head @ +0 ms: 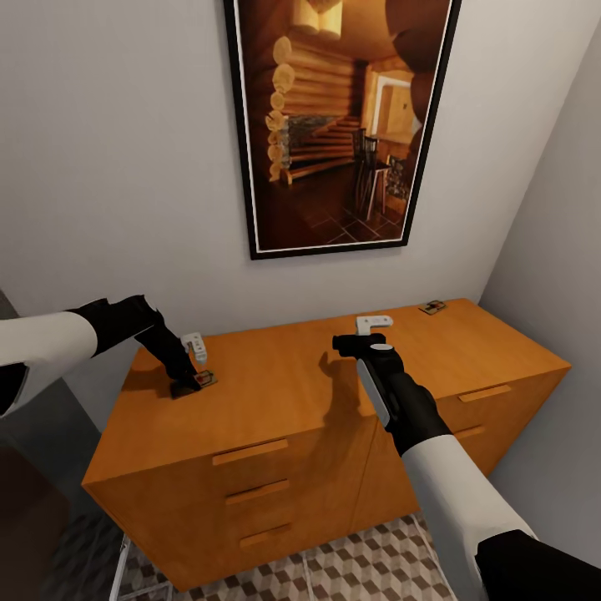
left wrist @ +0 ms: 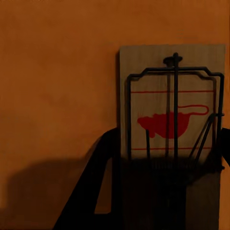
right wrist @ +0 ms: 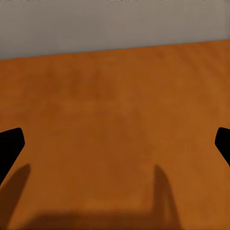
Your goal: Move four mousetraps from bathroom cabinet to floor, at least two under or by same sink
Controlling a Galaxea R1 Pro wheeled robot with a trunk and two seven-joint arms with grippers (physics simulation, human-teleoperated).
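Mousetrap [left wrist: 170, 120] with red mouse mark

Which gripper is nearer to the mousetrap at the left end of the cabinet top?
Left. The left gripper is down right at that mousetrap; the right gripper hovers over the middle of the cabinet, well away from it.

**Mousetrap between dark fingers on orange wood**

A small flat tan wooden mousetrap [left wrist: 171, 120] lies on the orange-brown wooden cabinet top [left wrist: 57, 86], filling the right half of the frame. A dark wire bar frames its face, and a red mouse-shaped mark sits at its centre between two thin red lines. The left gripper [left wrist: 167, 211] straddles its lower end; one dark finger [left wrist: 91, 191] rises beside its left edge, in shadow.
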